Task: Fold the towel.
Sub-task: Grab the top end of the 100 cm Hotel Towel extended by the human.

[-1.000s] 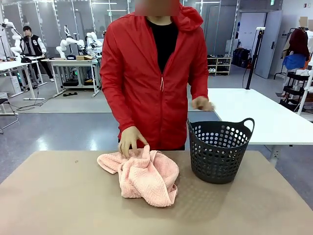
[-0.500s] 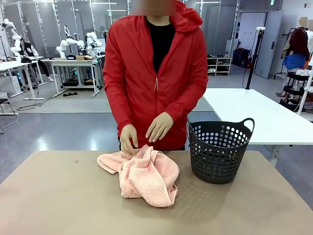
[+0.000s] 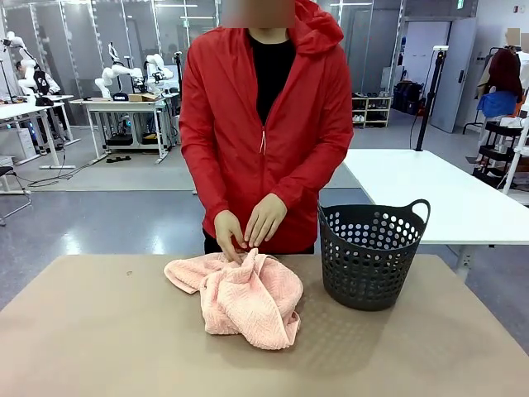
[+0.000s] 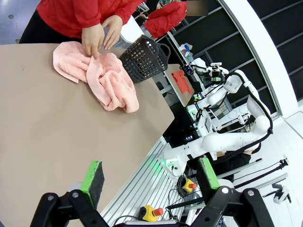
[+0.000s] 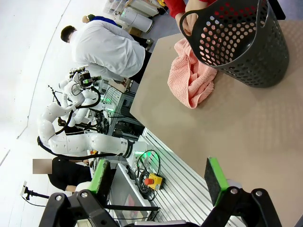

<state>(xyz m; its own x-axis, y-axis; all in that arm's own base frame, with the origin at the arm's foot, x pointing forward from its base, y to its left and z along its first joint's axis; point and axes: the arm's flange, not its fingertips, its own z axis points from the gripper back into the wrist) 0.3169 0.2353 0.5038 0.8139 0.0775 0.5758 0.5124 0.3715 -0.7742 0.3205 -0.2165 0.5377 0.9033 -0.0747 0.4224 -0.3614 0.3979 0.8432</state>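
Note:
The salmon-pink towel [image 3: 240,296] lies crumpled in a heap on the brown table, left of the basket. Both hands [image 3: 248,227] of the person in the red jacket pinch its far edge. From the left wrist the towel [image 4: 102,78] shows far off, with the hands on it. The right wrist view catches the towel [image 5: 189,78] partly behind the basket. My left gripper [image 4: 149,177] is open, well back from the towel and over the table's near edge. My right gripper [image 5: 161,177] is open too, empty, far from the towel.
A dark perforated basket [image 3: 369,252] with handles stands to the right of the towel, also seen as the basket [image 5: 241,40] from the right wrist. The brown table [image 3: 107,347] has bare room in front and to the left. A white table [image 3: 438,194] stands behind.
The person's right-side hand came from the basket's rim down to the towel's far edge, joining the other hand. The towel has barely shifted. Neither gripper has moved.

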